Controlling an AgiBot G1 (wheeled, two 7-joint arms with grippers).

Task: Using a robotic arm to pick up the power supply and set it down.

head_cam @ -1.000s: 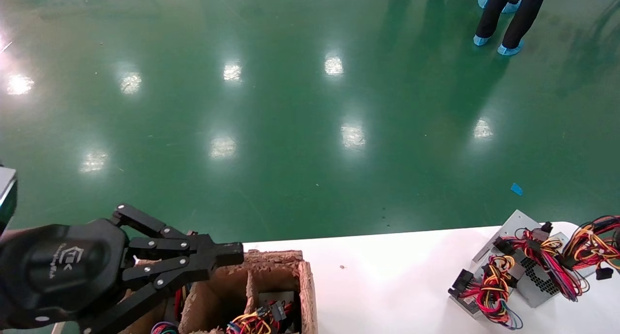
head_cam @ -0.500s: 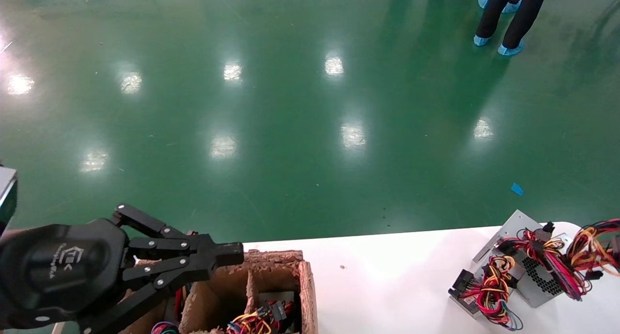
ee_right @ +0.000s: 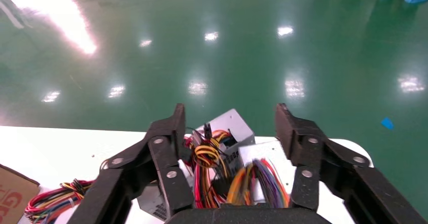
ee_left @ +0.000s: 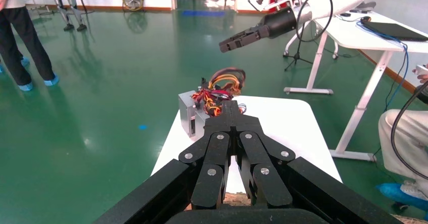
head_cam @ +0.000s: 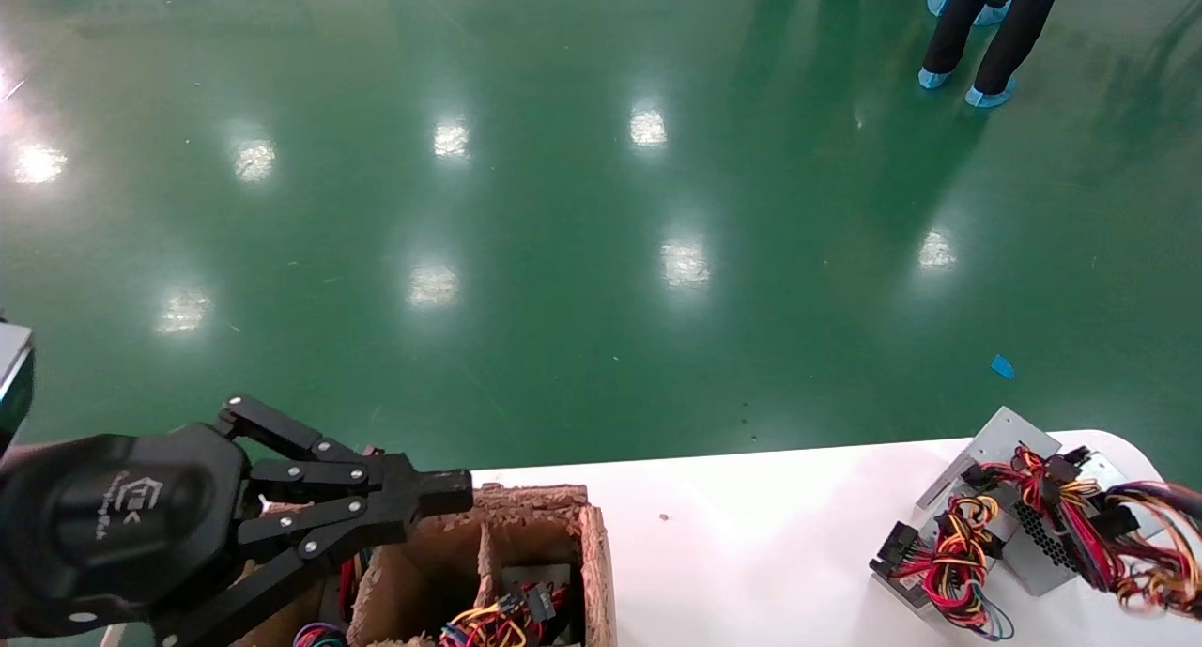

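Observation:
Silver power supplies with red, yellow and black cable bundles lie heaped at the right end of the white table (head_cam: 751, 534). One power supply (head_cam: 1000, 440) leans up at the back, and another (head_cam: 1101, 469) trails a blurred cable bundle (head_cam: 1160, 553). In the right wrist view my right gripper (ee_right: 229, 115) hangs open above the heap, its fingers (ee_right: 177, 128) either side of the leaning power supply (ee_right: 234, 125) and touching nothing. The left wrist view shows it above the pile too. My left gripper (head_cam: 458, 489) stays shut and empty over the cardboard box.
A compartmented cardboard box (head_cam: 593, 553) holding more wired units sits at the table's left end. The green floor lies beyond the far edge, with a person's legs (head_cam: 986, 27) at the back right. Another table (ee_left: 383, 32) and a seated person (ee_left: 404, 133) are beyond the right end.
The cable bundle at the far right has swung down and toward the table's right edge, and shows blurred. The left arm has not moved.

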